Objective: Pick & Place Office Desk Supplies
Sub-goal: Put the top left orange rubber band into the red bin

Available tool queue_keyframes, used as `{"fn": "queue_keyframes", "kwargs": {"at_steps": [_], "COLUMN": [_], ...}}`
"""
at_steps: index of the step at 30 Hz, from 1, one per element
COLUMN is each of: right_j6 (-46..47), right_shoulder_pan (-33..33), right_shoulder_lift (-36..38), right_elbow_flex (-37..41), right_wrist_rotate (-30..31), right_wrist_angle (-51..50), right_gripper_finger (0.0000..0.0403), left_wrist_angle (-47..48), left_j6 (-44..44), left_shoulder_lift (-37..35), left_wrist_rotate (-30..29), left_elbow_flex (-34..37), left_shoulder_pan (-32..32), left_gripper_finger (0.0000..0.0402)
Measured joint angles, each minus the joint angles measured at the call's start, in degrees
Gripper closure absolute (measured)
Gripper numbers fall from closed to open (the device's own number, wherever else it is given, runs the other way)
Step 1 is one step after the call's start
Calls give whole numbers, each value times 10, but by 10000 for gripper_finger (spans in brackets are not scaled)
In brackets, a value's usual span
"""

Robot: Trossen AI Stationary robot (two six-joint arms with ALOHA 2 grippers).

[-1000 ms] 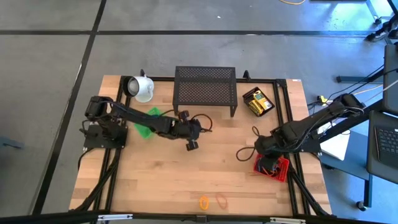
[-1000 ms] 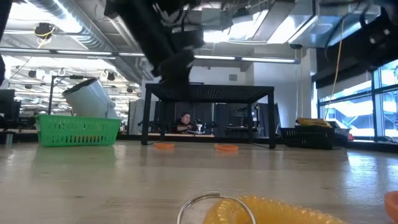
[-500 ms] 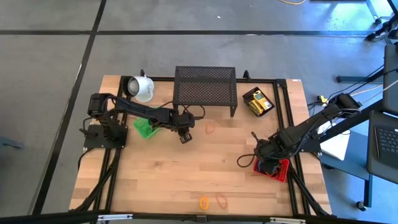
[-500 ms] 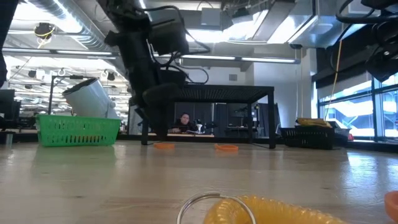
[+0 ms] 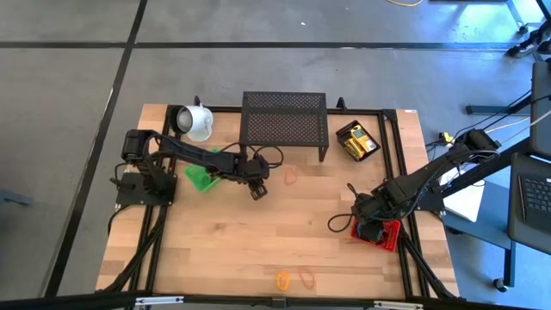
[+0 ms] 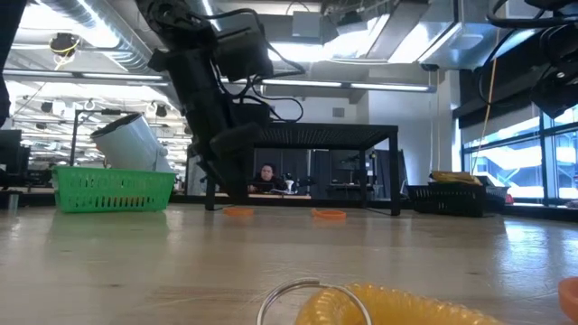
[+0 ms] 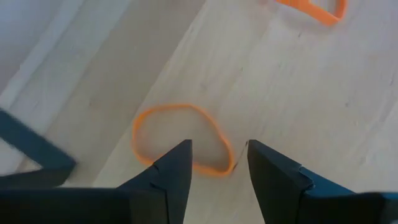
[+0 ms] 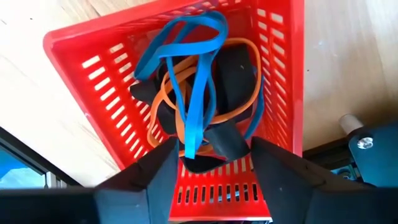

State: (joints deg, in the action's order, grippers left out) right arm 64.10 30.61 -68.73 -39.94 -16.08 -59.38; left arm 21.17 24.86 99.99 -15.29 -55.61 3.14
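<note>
Spanning the scene, wooden table (image 5: pixel 258 250) (grey floor (image 5: pixel 69 103) around).

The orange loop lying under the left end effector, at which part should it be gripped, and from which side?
Grip the near strand of the orange loop, coming straight down. It lies flat on the table, so only pinching across one thin strand works. The left end effector is open, with its fingers either side of that strand.

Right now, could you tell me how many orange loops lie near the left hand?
2: one orange loop below the left hand, a second orange loop just beyond it; the arm may hide more.
</note>
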Motion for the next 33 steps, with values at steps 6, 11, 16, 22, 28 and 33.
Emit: {"fn": "queue_keyframes", "kwargs": {"at_steps": [6,11,16,22,28,33], "right_j6": [0,0,0,0,0,0], "right_shoulder_pan": [0,0,0,0,0,0], "right_shoulder_lift": [0,0,0,0,0,1], "right_elbow_flex": [0,-1,-1,-1,-1,-3], "right_wrist_rotate": [0,-15,-28,-30,-31,-39], "right_wrist_angle": [-1,0,0,0,-1,-2], "right_gripper_finger": [188,194,202,215,230,242], "left_wrist_angle": [-7,-21,-21,-20,-22,-52], "left_j6": [-1,1,1,-15,-21,-16], "left_shoulder_lift": [22,43,51,52,48,31], "left_wrist_rotate": [0,11,9,40,40,81], "left_elbow_flex": [1,-2,-2,-2,-1,2], "left_shoulder_pan": [1,4,3,2,-17,-45], "left_gripper_finger": [254,259,286,373,399,400]}}
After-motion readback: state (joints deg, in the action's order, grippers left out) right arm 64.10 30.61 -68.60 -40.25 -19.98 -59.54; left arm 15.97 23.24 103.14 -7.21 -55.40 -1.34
